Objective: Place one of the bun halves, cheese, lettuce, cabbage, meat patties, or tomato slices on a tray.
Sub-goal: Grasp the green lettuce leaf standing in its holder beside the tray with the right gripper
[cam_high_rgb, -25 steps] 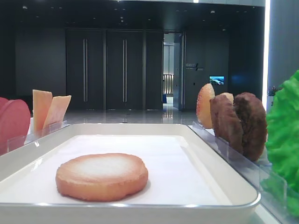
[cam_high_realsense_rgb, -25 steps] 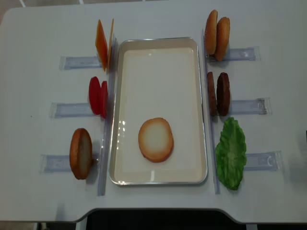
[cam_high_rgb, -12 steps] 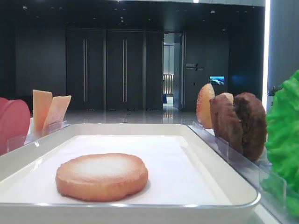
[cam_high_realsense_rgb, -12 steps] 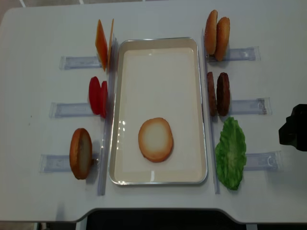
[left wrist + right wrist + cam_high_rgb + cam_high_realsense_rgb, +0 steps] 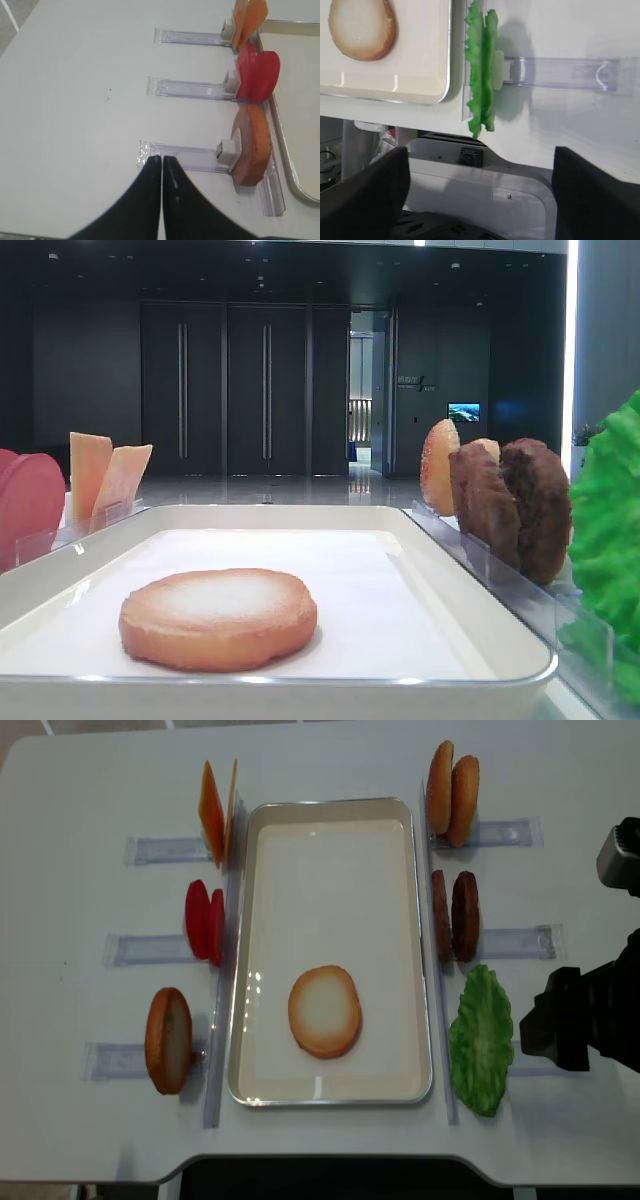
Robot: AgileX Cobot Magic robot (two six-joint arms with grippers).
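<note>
Right tool wide open, empty, beside two lettuce leaves. Beyond them: two meat patties, two bun halves. Left tool closed, empty.

The tool sits at the bottom of the view with its two dark fingers pressed together, tips right over the near end of a clear holder on the white tabletop. Just to the tool's right, a bun half stands on edge in that holder. Farther ahead and to the right, the tomato slices stand upright, then the cheese beyond them. The tray rim runs along the far right.
</note>
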